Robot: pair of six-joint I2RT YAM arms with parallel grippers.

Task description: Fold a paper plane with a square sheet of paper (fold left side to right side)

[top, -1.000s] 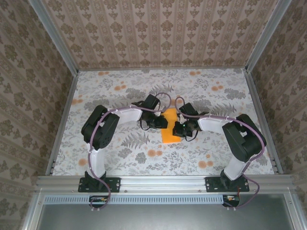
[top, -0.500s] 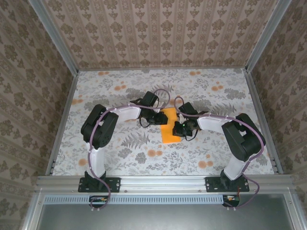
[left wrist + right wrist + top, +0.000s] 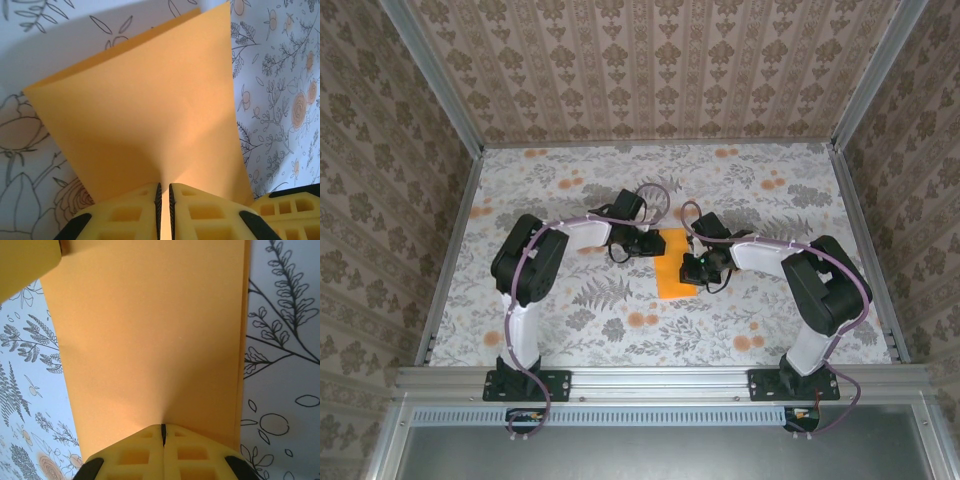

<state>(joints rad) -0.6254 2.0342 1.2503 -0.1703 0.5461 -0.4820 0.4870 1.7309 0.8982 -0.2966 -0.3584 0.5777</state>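
A table (image 3: 570, 180) covered in grey floral cloth, seen from above and walled on three sides by brown patterned wallpaper (image 3: 660, 70). Two robot arms are bolted at the table's 6 o'clock edge and bend inward towards its centre. The left arm (image 3: 535, 265) reaches in from 9 o'clock and the right arm (image 3: 820, 285) from 3 o'clock.

Between them, near the middle of the table, lies the square sheet of paper (image 3: 675, 278). It is bright orange and doubled over into a tall narrow rectangle, with its long sides running 12 to 6 o'clock.

The left gripper (image 3: 653, 243) meets the paper at its 10 o'clock corner. In the left wrist view its yellow fingers (image 3: 135, 210) are pressed almost together, with only a thin slit between them. The orange sheet rises into that slit, pinched, and a second layer peeks out along the far edge.

The right gripper (image 3: 697, 266) meets the paper's 3 o'clock edge. In the right wrist view its fingers (image 3: 135, 455) are closed tight on the sheet, which lifts up to them in a soft ridge.
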